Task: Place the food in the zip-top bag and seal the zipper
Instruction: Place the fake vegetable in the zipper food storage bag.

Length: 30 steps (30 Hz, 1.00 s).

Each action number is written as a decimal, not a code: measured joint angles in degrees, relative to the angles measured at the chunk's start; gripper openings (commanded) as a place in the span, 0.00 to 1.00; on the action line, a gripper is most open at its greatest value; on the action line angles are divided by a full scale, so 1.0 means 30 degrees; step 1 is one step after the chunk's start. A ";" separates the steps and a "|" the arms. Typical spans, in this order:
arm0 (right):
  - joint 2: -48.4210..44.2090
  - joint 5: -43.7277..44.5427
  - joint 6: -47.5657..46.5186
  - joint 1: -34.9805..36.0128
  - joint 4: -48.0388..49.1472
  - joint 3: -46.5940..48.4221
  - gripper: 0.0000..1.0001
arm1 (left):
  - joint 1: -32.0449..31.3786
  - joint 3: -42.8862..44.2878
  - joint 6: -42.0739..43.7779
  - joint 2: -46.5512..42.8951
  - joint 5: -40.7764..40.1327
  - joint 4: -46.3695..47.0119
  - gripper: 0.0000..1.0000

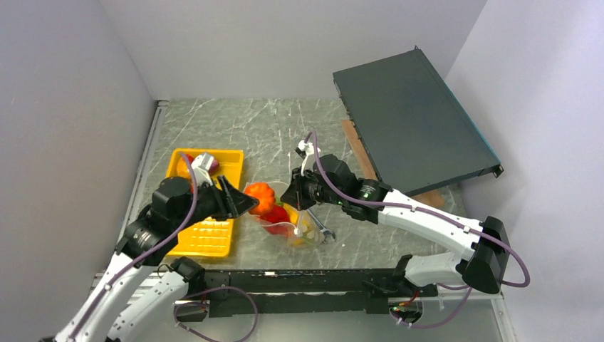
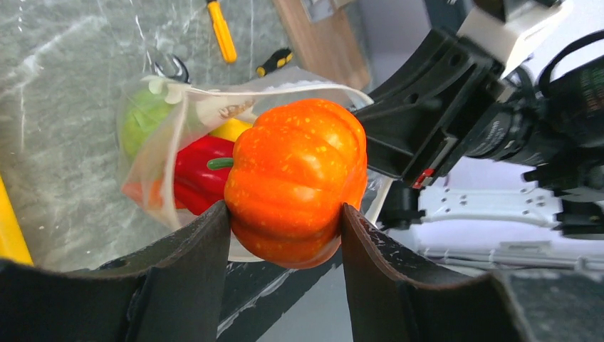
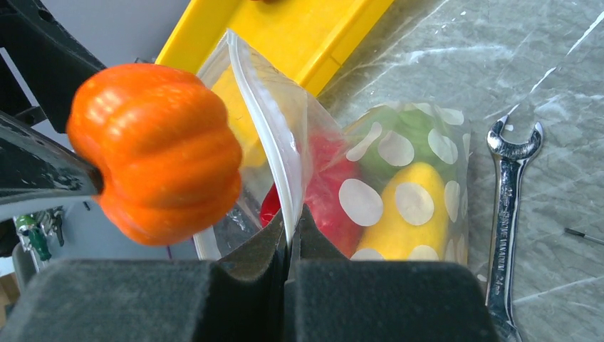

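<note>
On the grey marbled worktop (image 1: pixel 242 128), a yellow grid-bottomed tray (image 1: pixel 214 239) sits by the left edge, a steel wrench (image 3: pixel 507 214) lies flat toward the near edge, two screwdrivers (image 2: pixel 222 32) lie farther back, and a dark flat panel (image 1: pixel 413 121) leans tilted over a wooden strip (image 1: pixel 356 149) at the far right corner.

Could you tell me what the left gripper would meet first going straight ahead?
Holding the orange pumpkin, the left gripper would probably reach the open mouth of the zip-top bag first; depth is unclear.

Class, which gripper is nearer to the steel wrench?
Right. The right gripper pinches the bag beside the wrench; the left gripper holds the orange pumpkin on the bag's far side.
</note>
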 measured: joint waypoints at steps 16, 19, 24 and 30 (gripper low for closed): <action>-0.0488 0.0372 -0.0036 -0.0080 -0.0175 -0.0015 0.00 | -0.7446 0.3293 0.0131 0.5632 -0.9770 -0.2601 0.84; -0.0714 0.0423 -0.0036 -0.0073 -0.0248 -0.0058 0.00 | -0.7461 0.3614 0.0197 0.5639 -1.0054 -0.2776 0.87; -0.1086 0.0488 -0.0036 -0.0073 -0.0452 -0.0335 0.00 | -0.7475 0.4408 0.0189 0.5268 -1.0382 -0.3461 0.87; -0.1173 0.0495 -0.0066 -0.0073 -0.0561 -0.0342 0.00 | -0.7475 0.4925 0.0168 0.3825 -1.1264 -0.4568 0.76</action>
